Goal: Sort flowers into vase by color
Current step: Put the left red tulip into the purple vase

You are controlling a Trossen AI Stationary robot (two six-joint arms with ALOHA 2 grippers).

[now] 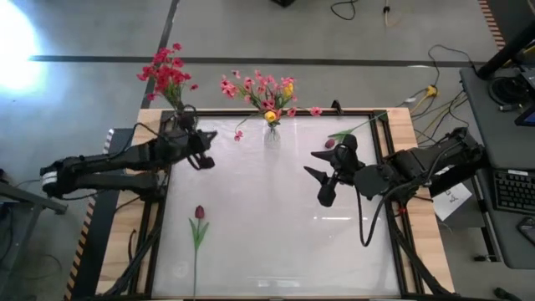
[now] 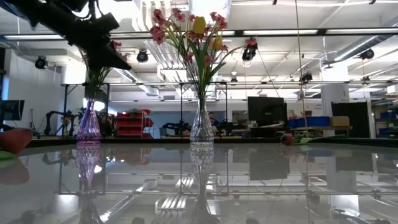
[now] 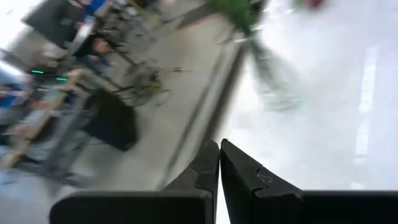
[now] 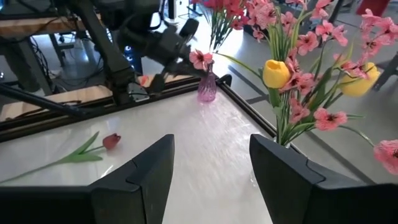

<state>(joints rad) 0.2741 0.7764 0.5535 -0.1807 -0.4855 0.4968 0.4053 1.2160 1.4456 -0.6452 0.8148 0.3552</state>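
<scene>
Flower [image 1: 348, 130] just behind right hand [image 1: 321, 177]

We see a clear vase [image 2: 201, 127] of pink and yellow flowers [image 2: 198, 34] beside a purple vase [image 2: 88, 126] on the glossy desk [image 2: 249, 180].

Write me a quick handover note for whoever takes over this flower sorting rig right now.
Left gripper: shut, empty, beside the pink vase at the table's back left.
Right gripper: jaws open, empty, mid-table on the right.
Done: red flowers are in the pink vase; pink and yellow flowers are in the clear vase at back centre.
Left: a dark-red bud lies front left, and another stem lies at the back right.
</scene>
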